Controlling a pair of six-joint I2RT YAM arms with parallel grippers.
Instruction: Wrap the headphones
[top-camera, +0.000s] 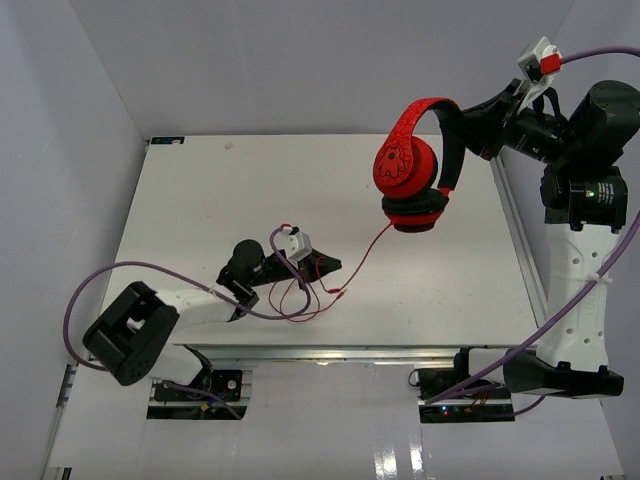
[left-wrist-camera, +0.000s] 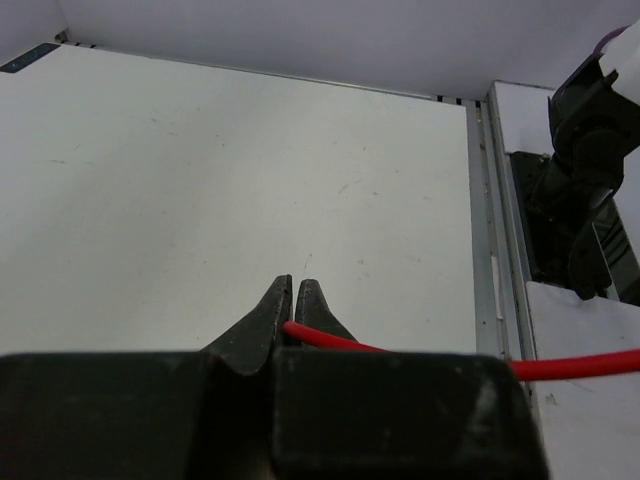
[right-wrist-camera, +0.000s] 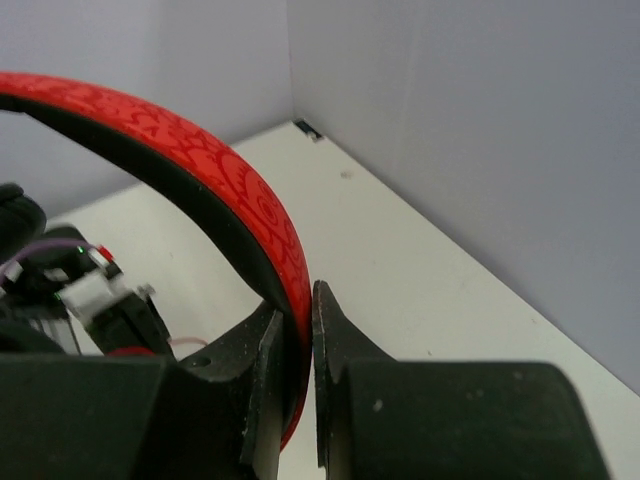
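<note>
The red headphones (top-camera: 410, 165) hang in the air over the back right of the white table (top-camera: 200, 200), ear cups downward. My right gripper (top-camera: 462, 130) is shut on their patterned red band (right-wrist-camera: 200, 160), which passes between its black fingers (right-wrist-camera: 335, 320). A thin red cable (top-camera: 365, 255) runs down from the lower ear cup to the table and ends in loose loops (top-camera: 295, 300) near the front. My left gripper (top-camera: 325, 268) sits low over the table and is shut on this cable (left-wrist-camera: 340, 340), which leaves the closed jaws to the right.
A thick purple robot cable (top-camera: 110, 275) arcs round the left arm and crosses the red loops. A metal rail (top-camera: 515, 240) runs along the table's right edge beside the right arm's white column (top-camera: 580, 290). Grey walls enclose the back and sides.
</note>
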